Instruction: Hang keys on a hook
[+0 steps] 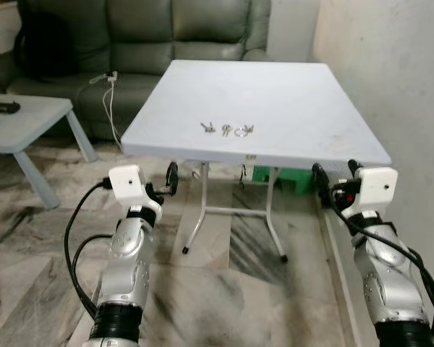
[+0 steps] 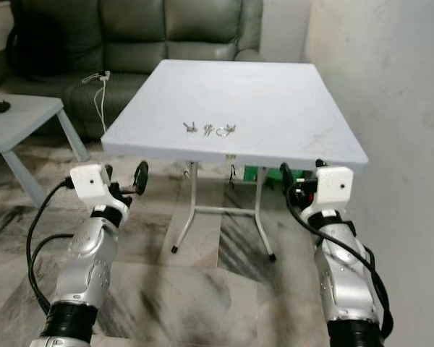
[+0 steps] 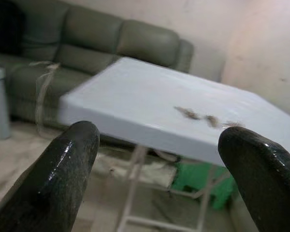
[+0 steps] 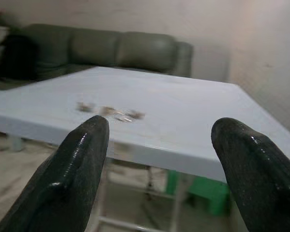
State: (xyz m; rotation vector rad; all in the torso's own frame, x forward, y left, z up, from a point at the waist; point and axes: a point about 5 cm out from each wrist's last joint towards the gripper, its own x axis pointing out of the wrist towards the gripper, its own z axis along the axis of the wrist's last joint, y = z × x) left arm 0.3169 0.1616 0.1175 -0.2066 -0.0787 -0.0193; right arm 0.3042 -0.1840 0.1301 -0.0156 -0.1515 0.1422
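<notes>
Silver arms, white wrist boxes, black cables, black jaws.

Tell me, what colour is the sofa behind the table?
Dark green sofa, clearest in the left eye view.

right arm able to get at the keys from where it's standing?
Probably yes: keys lie near the table front edge, nothing around them. Right gripper sits short of the edge, jaws open, so it must move forward first.

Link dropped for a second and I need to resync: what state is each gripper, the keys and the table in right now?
left gripper: open, empty, held short of the table's near edge
right gripper: open, empty, also short of the near edge
keys: lying flat on the table near its front edge, untouched
folding table: standing, legs unfolded
white cable: hanging off the sofa front
</notes>
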